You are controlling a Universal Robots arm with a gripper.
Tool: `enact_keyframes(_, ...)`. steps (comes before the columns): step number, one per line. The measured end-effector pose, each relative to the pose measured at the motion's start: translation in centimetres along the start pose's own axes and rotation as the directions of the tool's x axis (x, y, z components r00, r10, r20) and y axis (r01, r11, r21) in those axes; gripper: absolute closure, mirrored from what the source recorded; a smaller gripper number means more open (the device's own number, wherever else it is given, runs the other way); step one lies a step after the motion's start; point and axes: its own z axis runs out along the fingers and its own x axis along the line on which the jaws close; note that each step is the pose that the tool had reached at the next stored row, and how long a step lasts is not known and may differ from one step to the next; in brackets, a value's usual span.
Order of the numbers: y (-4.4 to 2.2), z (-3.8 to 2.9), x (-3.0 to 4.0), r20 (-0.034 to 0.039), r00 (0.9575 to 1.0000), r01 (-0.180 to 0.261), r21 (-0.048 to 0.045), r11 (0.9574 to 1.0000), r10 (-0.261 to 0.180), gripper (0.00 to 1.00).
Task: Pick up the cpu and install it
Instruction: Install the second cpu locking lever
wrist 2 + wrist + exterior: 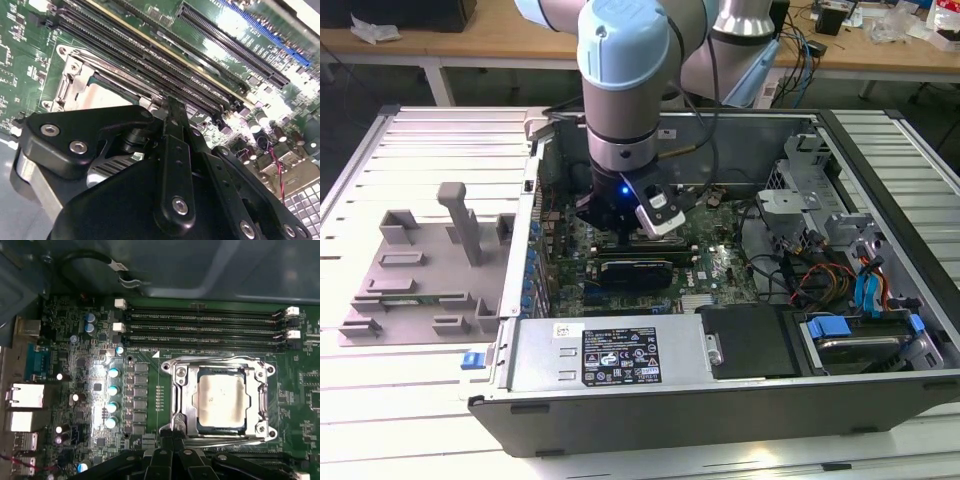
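Observation:
The cpu (222, 399), a small square chip with a silvery top, lies flat inside the metal-framed motherboard socket (178, 390); in the second wrist view the cpu (107, 97) shows as a pale patch inside the socket frame (70, 75). My gripper (171, 434) sits just beside the socket's edge, fingers together and holding nothing. In the second wrist view the gripper (172, 106) tips point down at the board next to the memory slots (150, 60). In the exterior view the arm's wrist (620, 150) reaches down into the open computer case (720, 380).
Memory slots (200, 327) run along one side of the socket. Capacitors (112, 390) and rear ports (25, 395) stand on the other side. Cables and drive bays (850, 290) fill the case at the exterior view's right. A grey tray (410, 270) lies outside it at the left.

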Motion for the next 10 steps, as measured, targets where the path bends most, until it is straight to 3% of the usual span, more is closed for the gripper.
enact_keyframes(2,-0.04,0.35,0.16,0.0011,1.0,-0.001,-0.0184,0.9998,0.001,0.89)
enact_keyframes(4,-0.1,0.55,0.27,0.0005,1.0,-0.001,-0.0267,0.9996,0.001,0.89)
enact_keyframes(10,-0.1,0.61,0.34,0.0009,1.0,-0.001,-0.0297,0.9996,0.001,0.89)
